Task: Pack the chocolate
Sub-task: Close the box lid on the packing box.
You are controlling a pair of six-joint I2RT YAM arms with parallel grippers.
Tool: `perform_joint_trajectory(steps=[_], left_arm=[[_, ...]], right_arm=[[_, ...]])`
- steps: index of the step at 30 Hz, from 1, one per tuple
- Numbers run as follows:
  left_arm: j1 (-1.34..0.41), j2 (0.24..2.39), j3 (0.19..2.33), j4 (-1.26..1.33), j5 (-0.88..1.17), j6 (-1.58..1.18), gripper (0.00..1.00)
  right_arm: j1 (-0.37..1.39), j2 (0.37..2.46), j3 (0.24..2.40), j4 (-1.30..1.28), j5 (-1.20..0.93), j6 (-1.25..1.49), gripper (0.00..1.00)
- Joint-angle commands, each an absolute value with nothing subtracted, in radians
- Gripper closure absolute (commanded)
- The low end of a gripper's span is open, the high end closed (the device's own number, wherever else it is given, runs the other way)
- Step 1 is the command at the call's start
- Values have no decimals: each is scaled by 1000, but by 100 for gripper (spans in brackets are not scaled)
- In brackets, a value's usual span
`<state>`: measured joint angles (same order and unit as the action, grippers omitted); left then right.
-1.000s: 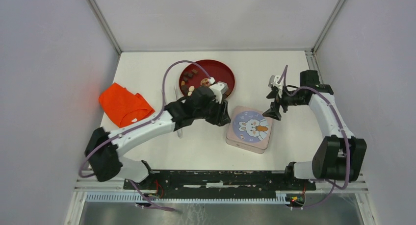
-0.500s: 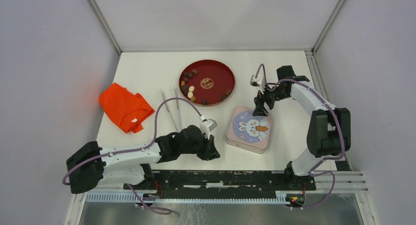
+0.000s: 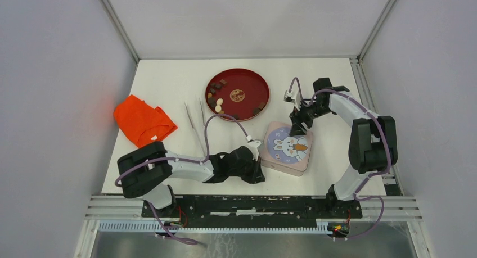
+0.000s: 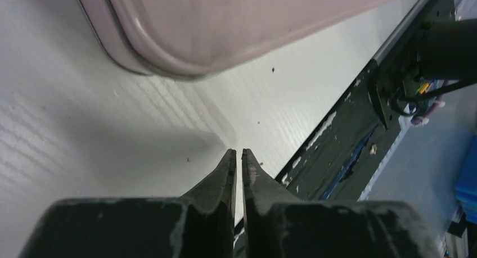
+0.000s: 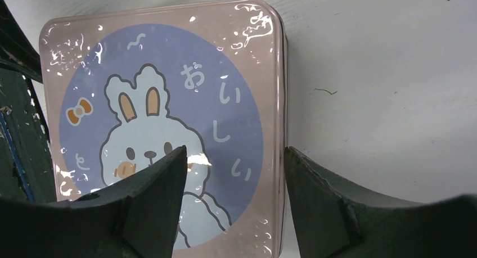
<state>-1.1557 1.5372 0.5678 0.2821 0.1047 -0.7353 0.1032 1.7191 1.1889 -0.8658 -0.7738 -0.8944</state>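
Two arms reach toward a closed pink tin (image 3: 286, 146) that sits near the middle of the white surface (image 3: 169, 84), its lid printed with a white rabbit on a blue circle.

The left end effector (image 3: 256, 176) lies low beside the tin's near left corner. In the left wrist view its fingers (image 4: 225, 173) are pressed together with nothing between them, their tips just short of the tin's rounded wall (image 4: 146, 55) and pointing toward it, away from the near edge of the surface.

The right end effector (image 3: 297, 126) hangs over the far edge of the tin. Its fingers are apart and grip nothing. In the right wrist view one fingertip (image 5: 163, 173) is above the rabbit picture (image 5: 163, 129) and the other is above the bare surface past the lid's edge, so the pair straddles that edge. Whether either fingertip touches the lid cannot be told.

The chocolate (image 3: 216, 99) is on a round red plate (image 3: 264, 89), farther back than the tin. Most of the dark, brown and cream pieces sit along the plate's left side, and a few dark ones sit by its near right rim.

Metal tweezers (image 3: 194, 126) lie on the surface left of the plate, and a crumpled orange cloth (image 3: 143, 122) lies farther left, near the edge.
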Motion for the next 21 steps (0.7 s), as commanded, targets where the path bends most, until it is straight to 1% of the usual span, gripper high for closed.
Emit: perform_joint_trajectory(steps=[1, 4, 8, 15, 17, 18, 21], left_arm=[[-1159, 1593, 650, 376, 5, -785, 88], [-1154, 1630, 715, 330, -95, -776, 93], [-1131, 1671, 794, 290, -142, -767, 98], [-1054, 1700, 848, 286, -124, -742, 98], [-1026, 1703, 865, 279, -111, -721, 98], [-974, 1703, 884, 277, -79, -690, 98], [-932, 1694, 884, 291, -34, -654, 98]], right_arm=[[107, 1722, 1180, -891, -790, -917, 31], [107, 1709, 1160, -883, -789, -906, 32], [106, 1671, 1117, -844, -785, -871, 33], [105, 1616, 1048, -819, -808, -824, 35], [104, 1592, 1021, -785, -800, -780, 36], [106, 1551, 977, -731, -792, -694, 39], [106, 1525, 938, -686, -797, -633, 38]])
